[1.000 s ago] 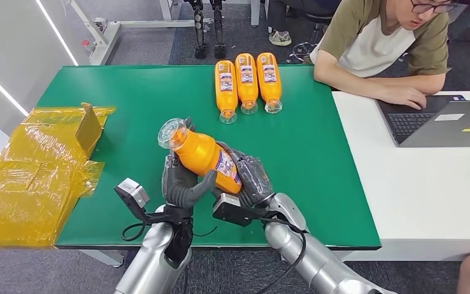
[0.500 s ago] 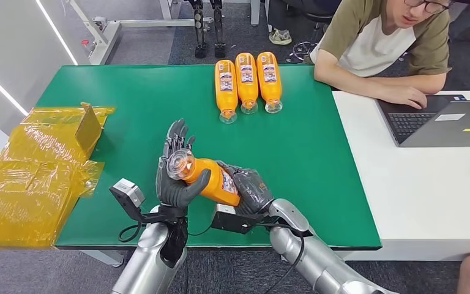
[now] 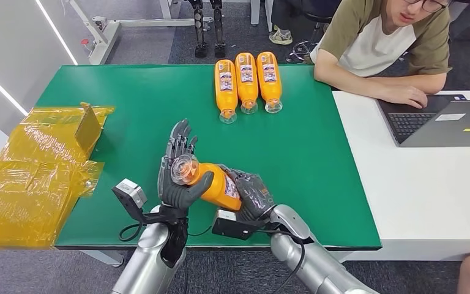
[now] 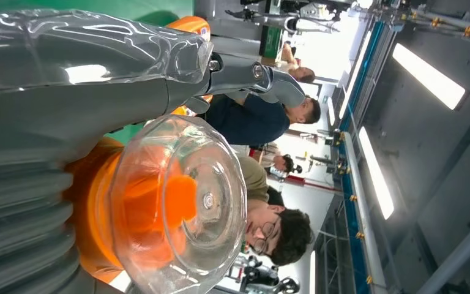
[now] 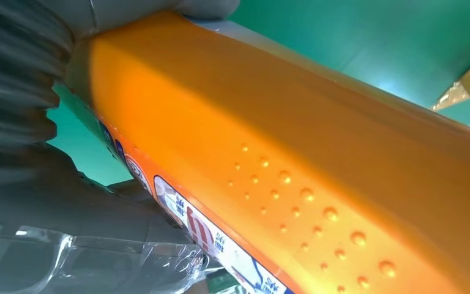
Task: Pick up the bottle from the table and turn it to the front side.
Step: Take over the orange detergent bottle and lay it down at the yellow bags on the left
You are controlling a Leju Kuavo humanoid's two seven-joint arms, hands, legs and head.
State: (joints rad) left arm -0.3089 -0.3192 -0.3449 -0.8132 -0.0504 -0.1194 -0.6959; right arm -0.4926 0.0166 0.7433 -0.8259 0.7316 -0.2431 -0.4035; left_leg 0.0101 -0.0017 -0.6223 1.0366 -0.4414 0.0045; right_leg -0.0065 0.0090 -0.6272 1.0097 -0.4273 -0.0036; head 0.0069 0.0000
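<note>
Your right hand clasps the orange bottle by its base above the green surface, near its 6 o'clock edge; your left hand cups the clear cap, fingers raised, presumably to rotate it label-forward.

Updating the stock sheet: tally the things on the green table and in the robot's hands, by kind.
Orange bottles lying on the green table: 3
Orange bottle held in the hands: 1
Yellow wrapped package: 1
Total: 5
</note>
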